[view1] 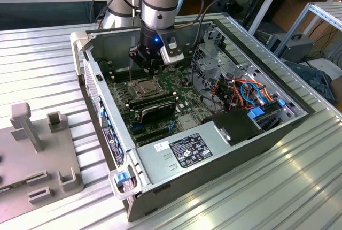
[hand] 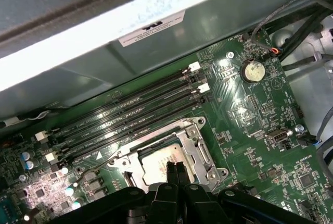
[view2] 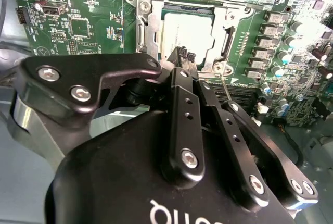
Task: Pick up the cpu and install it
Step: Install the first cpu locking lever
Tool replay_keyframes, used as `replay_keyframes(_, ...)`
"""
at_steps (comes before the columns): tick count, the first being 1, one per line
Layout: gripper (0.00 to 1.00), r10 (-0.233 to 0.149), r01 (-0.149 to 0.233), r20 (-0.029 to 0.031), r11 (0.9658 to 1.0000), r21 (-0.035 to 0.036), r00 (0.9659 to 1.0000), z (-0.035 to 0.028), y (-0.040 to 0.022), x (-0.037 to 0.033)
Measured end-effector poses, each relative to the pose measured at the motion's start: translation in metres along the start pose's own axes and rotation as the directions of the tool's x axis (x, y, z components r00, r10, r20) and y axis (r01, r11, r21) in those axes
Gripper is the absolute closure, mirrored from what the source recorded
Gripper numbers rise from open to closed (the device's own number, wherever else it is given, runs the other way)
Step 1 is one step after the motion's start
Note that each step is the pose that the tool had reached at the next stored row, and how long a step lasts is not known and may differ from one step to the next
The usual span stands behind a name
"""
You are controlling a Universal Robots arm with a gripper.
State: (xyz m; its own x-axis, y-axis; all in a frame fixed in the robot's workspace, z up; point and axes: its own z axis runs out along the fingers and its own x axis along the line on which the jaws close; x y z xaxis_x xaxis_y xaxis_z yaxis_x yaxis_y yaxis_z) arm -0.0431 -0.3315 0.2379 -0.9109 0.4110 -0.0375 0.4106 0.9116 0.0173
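The cpu (view2: 186,30) is a dull silver square lying flat inside the metal-framed socket (view2: 143,26) on the green motherboard (view2: 88,21). The socket's plate frames its edges. My gripper (view2: 183,53) hangs just above the socket, its two black fingers pressed together with nothing between them. In the first wrist view the gripper (hand: 175,166) hovers over the cpu (hand: 156,162). In the exterior view the gripper (view1: 145,70) stands inside the open computer case, right over the socket (view1: 145,86).
Long black memory slots (hand: 130,110) run beside the socket. A thin wire lever (view2: 225,86) sticks out by the socket. The power supply (view1: 187,150), coloured cables (view1: 243,92) and case walls (view1: 96,88) hem in the board. A grey fixture (view1: 37,150) stands at the exterior view's left.
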Motion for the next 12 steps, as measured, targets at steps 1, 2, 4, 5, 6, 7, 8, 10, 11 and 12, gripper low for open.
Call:
replay_keyframes(1,0.89,-0.009,0.009,-0.0002,1.0000,-0.0004,1.0000,0.0000,0.0000,0.0000)
replay_keyframes(2,0.89,-0.019,0.019,-0.0003,0.9998,-0.0008,0.9998,0.0000,0.0000,0.0000)
replay_keyframes(4,0.89,-0.061,0.061,-0.0010,0.9982,-0.0023,0.9982,0.0000,0.0000,0.0000)
replay_keyframes(5,0.89,-0.079,0.079,-0.0012,0.9969,-0.0030,0.9969,0.0000,0.0000,0.0000)
replay_keyframes(6,0.89,-0.101,0.101,-0.0016,0.9949,-0.0039,0.9949,0.0000,0.0000,0.0000)
replay_keyframes(7,0.89,-0.119,0.119,-0.0018,0.9929,-0.0046,0.9929,0.0000,0.0000,0.0000)
replay_keyframes(8,0.89,-0.143,0.143,-0.0021,0.9898,-0.0056,0.9898,0.0000,0.0000,0.0000)
replay_keyframes(10,0.89,-0.180,0.180,-0.0025,0.9837,-0.0070,0.9837,0.0000,0.0000,0.0000)
replay_keyframes(11,0.89,-0.198,0.198,-0.0027,0.9802,-0.0078,0.9802,0.0000,0.0000,0.0000)
replay_keyframes(12,0.89,-0.217,0.217,-0.0028,0.9762,-0.0086,0.9762,0.0000,0.0000,0.0000)
